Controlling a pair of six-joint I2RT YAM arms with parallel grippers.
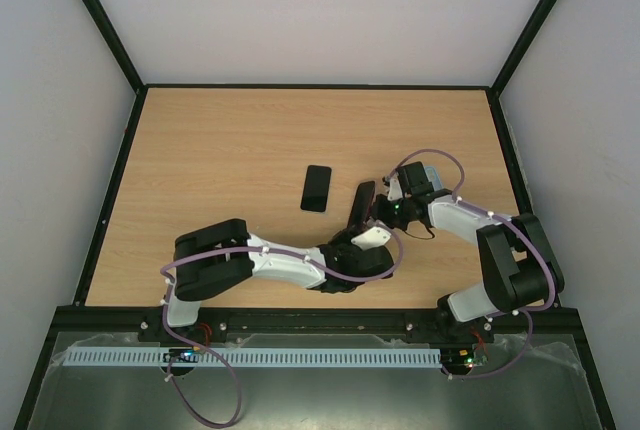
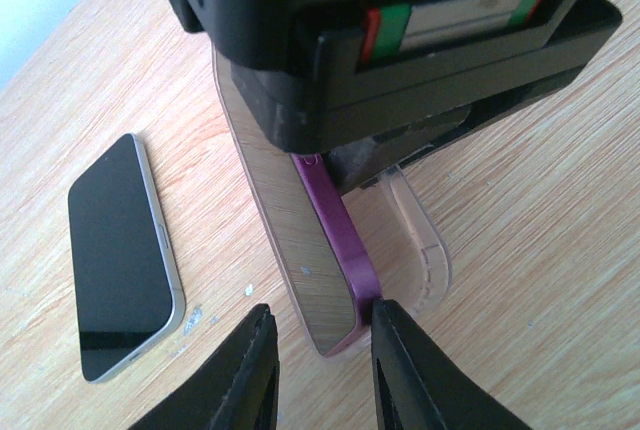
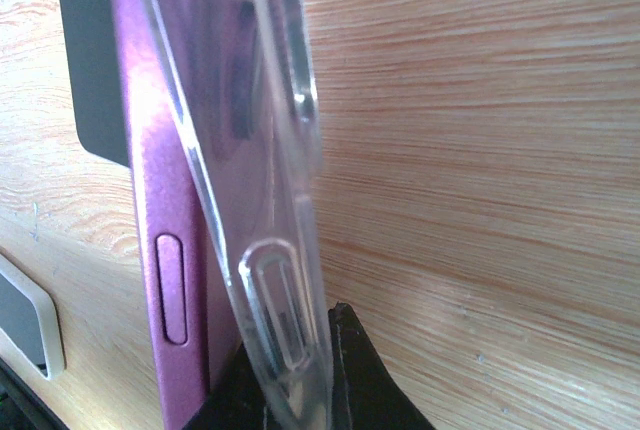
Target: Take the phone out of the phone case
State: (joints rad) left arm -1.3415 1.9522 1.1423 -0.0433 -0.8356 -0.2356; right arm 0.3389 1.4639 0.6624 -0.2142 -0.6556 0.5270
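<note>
White walls (image 1: 320, 10) and a black frame (image 1: 100, 20) are closing in a pale wood-grain worktop (image 1: 230, 140). Both arms are reaching from the near edge toward the middle of the worktop.

Between them a purple phone (image 2: 338, 235) is standing on its edge and leaning. Its clear phone case (image 2: 425, 250) is gaping away from one long side.

The right fingers (image 3: 350, 370) are pressing together on the rim of the case. From the right wrist camera, the transparent wall is running down into the narrow slot between the two black tips. The purple side of the phone, with its long side button, is sitting just beside that wall and outside the pinch.

The left fingers (image 2: 250, 370) are straddling the near end of the phone and standing part-way apart. One tip is touching the purple edge, and the other is sitting just beside the glossy face, which is mirroring the wood grain. Whether they are actually clamping the phone, I cannot tell. From the left wrist camera, the black body of the right arm's wrist is looming over the far end of the phone.

A second, dark phone (image 1: 316, 188) with a silver rim is lying flat on the worktop, screen up. It is sitting just to the left of the held one and is not touching either arm.
</note>
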